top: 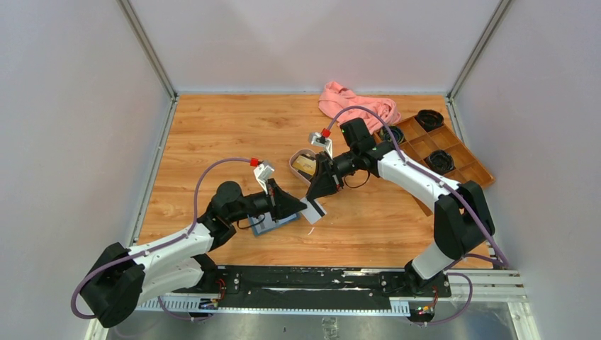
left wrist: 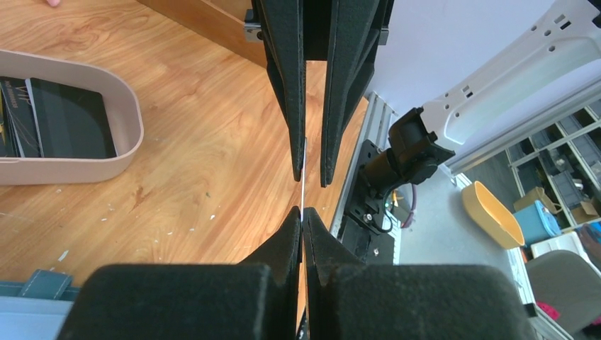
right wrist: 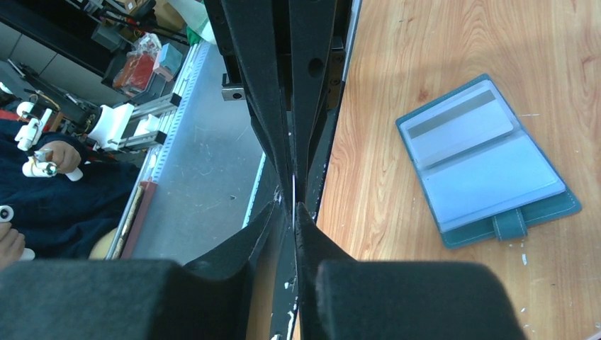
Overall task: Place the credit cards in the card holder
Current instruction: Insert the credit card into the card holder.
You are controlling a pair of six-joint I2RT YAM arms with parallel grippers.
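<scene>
Left gripper (left wrist: pixel 302 211): jaws pressed together on a white-grey credit card (top: pixel 315 211), held on edge toward the near edge of the table (top: pixel 234 134), about mid-width. Card holder (right wrist: pixel 489 163) lies open just beside it. Right gripper (right wrist: pixel 291 207): jaws stand narrowly apart around the same card, one pad apparently off it. Card judged light, stiff and slick; grip one short edge, leaving the other free

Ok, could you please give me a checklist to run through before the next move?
1. Left gripper shut on the card: ok.
2. Right gripper clamped on the same card: cannot tell; a gap shows beside one finger.
3. Card holder lying open: ok.
4. One pocket looks empty: ok.
5. Card holder clear of the left arm from above: not ok, partly covered.
</scene>
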